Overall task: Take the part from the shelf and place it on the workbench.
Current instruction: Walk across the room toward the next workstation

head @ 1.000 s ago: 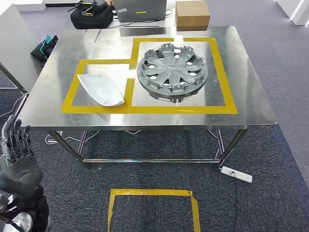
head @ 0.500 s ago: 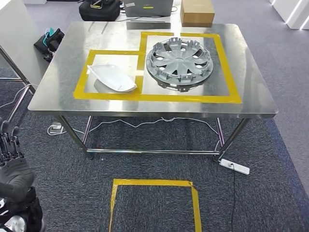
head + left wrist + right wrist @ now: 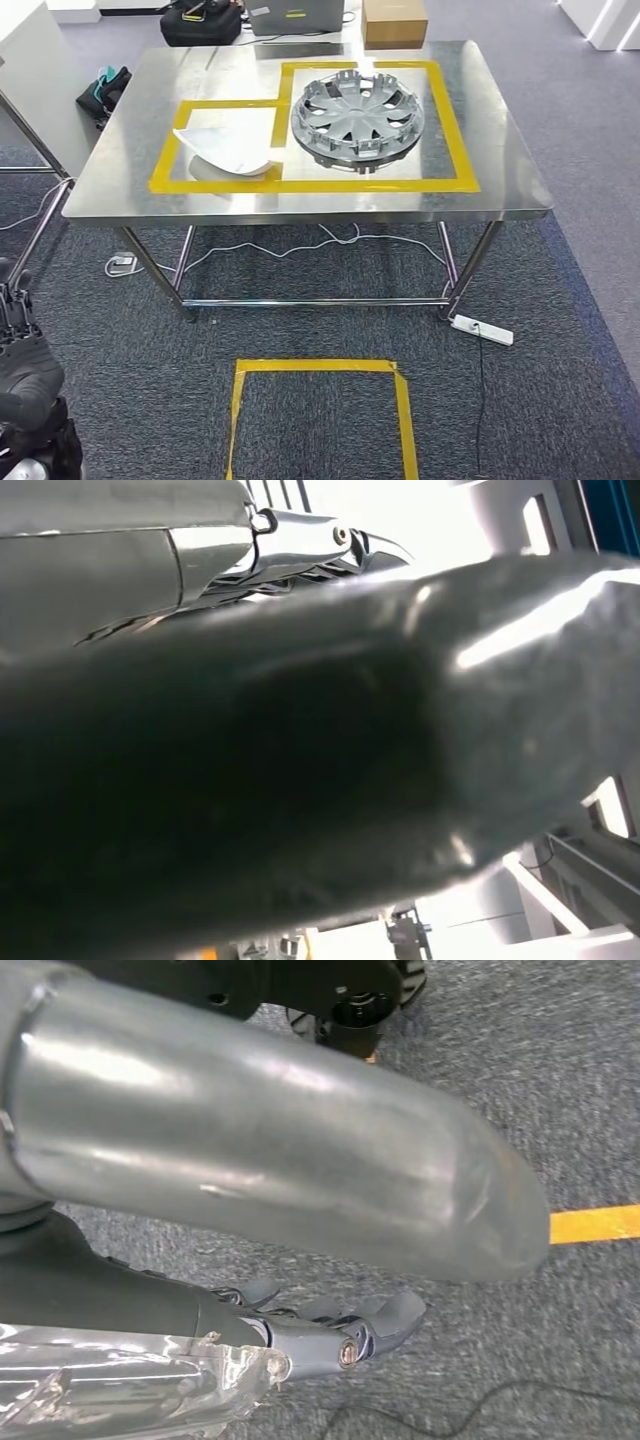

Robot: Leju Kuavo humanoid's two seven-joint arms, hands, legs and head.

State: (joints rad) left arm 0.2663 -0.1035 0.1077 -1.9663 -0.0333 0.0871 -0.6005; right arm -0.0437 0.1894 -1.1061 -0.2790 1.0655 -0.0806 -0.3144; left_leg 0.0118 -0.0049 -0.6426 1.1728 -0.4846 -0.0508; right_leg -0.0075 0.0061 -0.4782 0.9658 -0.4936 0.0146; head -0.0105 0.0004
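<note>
The left robot hand [image 3: 23,365] hangs low beside the robot's body, well short of the bench [image 3: 113,160]; whether it holds anything, or how its fingers lie, cannot be told. The right robot hand [image 3: 332,1335] points at the carpet with its fingers extended and nothing in them. Far ahead of both, the white part [image 3: 223,150] lies on the bench inside the yellow tape outline [image 3: 162,165], beside a silver hubcap [image 3: 357,115].
</note>
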